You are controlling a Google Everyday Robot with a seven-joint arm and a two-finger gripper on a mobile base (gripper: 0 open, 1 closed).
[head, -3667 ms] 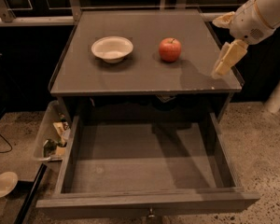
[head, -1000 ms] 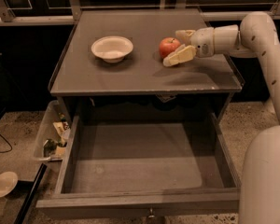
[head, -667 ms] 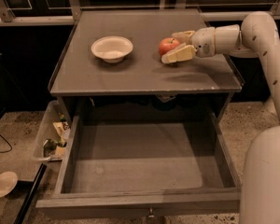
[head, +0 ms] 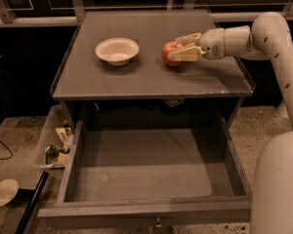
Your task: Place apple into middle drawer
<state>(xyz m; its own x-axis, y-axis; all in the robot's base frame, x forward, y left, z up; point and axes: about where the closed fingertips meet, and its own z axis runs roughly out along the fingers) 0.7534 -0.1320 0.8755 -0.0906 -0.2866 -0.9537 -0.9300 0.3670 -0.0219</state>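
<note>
The small red apple rests on the grey cabinet top, right of centre. My gripper reaches in from the right at table-top height. Its two tan fingers stand apart, one behind and one in front of the apple's right side. The apple is still on the surface. The middle drawer is pulled out wide below the top. Its grey inside is bare, and a small knob shows on its front panel.
A white bowl sits on the cabinet top left of the apple. A clear plastic bin of clutter stands on the floor left of the drawer. A pale dish lies at the lower left. My arm fills the right edge.
My gripper has moved left across the cabinet top to the apple, and its fingers now straddle the fruit. The apple has shifted slightly left; the bowl and drawer have not moved.
</note>
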